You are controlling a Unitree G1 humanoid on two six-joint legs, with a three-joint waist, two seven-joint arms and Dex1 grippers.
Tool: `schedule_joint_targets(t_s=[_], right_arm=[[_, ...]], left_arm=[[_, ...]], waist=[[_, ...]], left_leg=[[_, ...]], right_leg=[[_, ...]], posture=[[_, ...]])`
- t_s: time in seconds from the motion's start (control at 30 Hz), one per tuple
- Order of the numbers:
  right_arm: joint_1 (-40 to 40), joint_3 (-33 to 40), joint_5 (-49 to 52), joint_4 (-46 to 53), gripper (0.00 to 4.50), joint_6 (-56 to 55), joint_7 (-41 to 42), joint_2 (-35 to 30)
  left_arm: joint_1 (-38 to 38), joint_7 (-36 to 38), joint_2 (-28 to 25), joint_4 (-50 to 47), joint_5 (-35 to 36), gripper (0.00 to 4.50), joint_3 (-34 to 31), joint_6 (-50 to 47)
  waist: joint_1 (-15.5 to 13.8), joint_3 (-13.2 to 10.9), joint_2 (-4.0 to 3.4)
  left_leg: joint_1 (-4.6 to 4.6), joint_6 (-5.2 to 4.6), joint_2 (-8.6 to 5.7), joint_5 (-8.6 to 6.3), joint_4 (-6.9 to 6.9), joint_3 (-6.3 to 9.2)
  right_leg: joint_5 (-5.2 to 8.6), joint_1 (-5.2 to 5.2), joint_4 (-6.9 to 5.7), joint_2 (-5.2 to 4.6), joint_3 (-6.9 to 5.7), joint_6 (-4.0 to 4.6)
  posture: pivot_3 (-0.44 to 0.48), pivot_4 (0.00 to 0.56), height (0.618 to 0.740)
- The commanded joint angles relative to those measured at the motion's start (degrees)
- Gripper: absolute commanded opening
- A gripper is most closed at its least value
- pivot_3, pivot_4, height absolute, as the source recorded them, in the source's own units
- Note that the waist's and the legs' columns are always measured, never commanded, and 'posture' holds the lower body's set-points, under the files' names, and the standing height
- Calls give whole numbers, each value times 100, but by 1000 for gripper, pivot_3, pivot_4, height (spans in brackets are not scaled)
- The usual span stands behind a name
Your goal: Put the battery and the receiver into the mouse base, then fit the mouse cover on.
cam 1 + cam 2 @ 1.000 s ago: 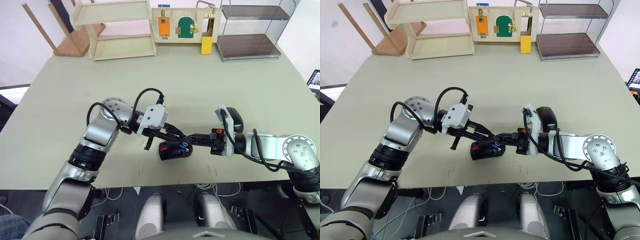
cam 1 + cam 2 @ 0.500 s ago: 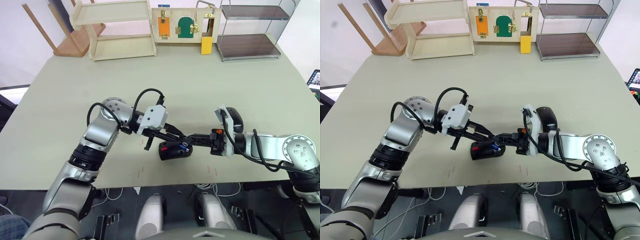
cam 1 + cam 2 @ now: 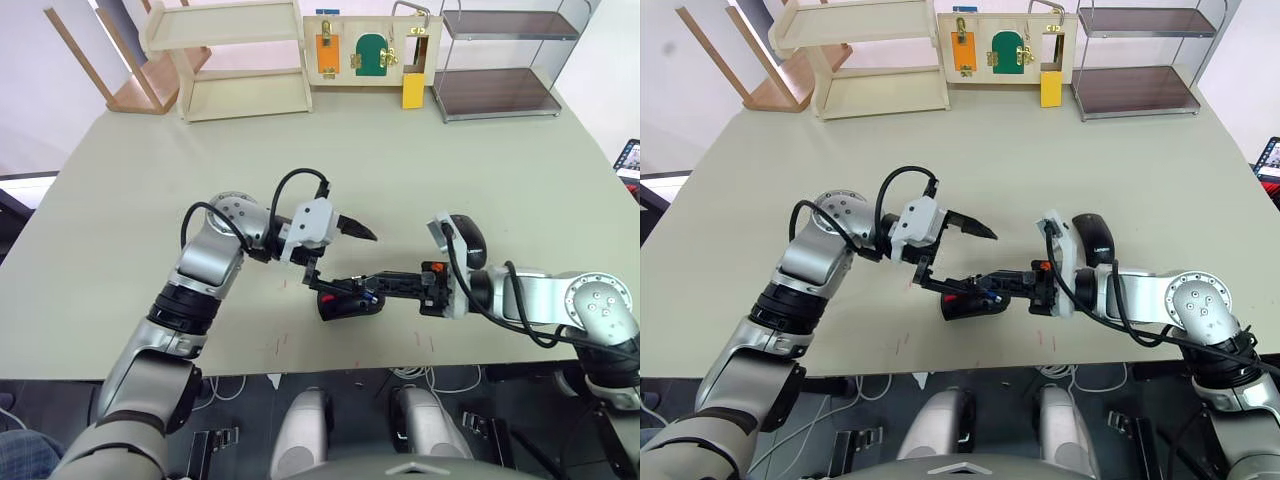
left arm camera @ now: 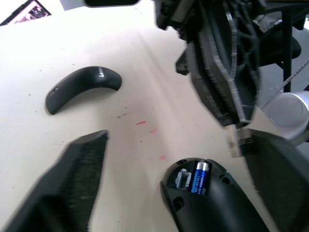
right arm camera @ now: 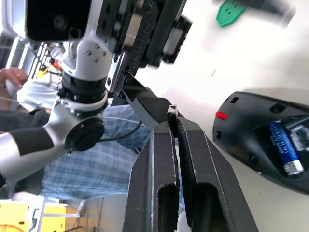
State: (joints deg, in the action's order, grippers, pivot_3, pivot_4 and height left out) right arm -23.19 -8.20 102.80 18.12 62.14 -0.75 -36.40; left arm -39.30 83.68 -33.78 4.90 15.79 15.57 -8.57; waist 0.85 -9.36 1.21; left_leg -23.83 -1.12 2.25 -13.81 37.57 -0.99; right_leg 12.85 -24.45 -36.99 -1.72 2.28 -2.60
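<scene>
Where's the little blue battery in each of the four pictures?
Left eye view: small blue cylinder battery, low centre.
Right eye view: low centre too.
Left wrist view: inside the black oval mouse base, here.
Right wrist view: inside it again.
Shared landmark: that mouse base.

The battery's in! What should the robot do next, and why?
Probably lower the right end effector to the slot beside the battery in the mouse base: its shut fingers seem to pinch a tiny piece, likely the receiver, just above it.
</scene>
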Motion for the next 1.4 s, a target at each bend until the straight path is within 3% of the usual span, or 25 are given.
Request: schedule_joint_targets(t_s=[0.03, 0.3, 0.47, 0.7, 0.97, 1.4], right_arm=[[299, 348, -927, 675, 0, -130, 838, -300], [1105, 678, -3070, 1401, 0, -1063, 2527, -715], [1947, 611, -5103, 1627, 0, -2599, 3958, -1200], [2504, 581, -6936, 1031, 0, -4698, 5194, -1125], [2630, 951, -7118, 628, 0, -5369, 5787, -868], [2560, 1026, -7188, 664, 0, -5307, 5846, -667]], left_arm=[[221, -43, -225, -407, 222, 4427, -289, -198], [919, -318, -498, -1035, 466, 4427, -499, -680], [1399, -609, -586, -1441, 541, 4427, -579, -954], [1638, -1000, -551, -1419, 413, 4427, -499, -1019], [1786, -1453, -429, -1440, 200, 4427, -316, -1174], [1713, -1766, 42, -770, -233, 4427, 45, -938]], waist=[[0, 0, 0], [-3, 0, 0], [-23, 0, 0], [-18, 0, 1], [-27, 0, 1], [-28, 0, 1]], left_leg=[[0, 0, 0, 0, 0, -1], [3, 0, 1, 0, 10, 1], [2, 0, 0, 0, 19, 0], [6, 0, 0, 0, 78, -4], [8, 1, 0, 0, 78, -4], [9, 1, -1, 0, 79, -4]], right_leg=[[0, 0, 0, 0, 0, 0], [1, 0, -8, 1, 0, -1], [6, 0, -12, 0, -1, -10], [25, 1, -65, 1, 4, -13], [19, 1, -74, 3, 7, -17], [14, 1, -78, 3, 8, -22]], posture=[[0, 150, 740], [0, 150, 740], [0, 150, 740], [0, 150, 740], [0, 150, 740], [0, 150, 740]])
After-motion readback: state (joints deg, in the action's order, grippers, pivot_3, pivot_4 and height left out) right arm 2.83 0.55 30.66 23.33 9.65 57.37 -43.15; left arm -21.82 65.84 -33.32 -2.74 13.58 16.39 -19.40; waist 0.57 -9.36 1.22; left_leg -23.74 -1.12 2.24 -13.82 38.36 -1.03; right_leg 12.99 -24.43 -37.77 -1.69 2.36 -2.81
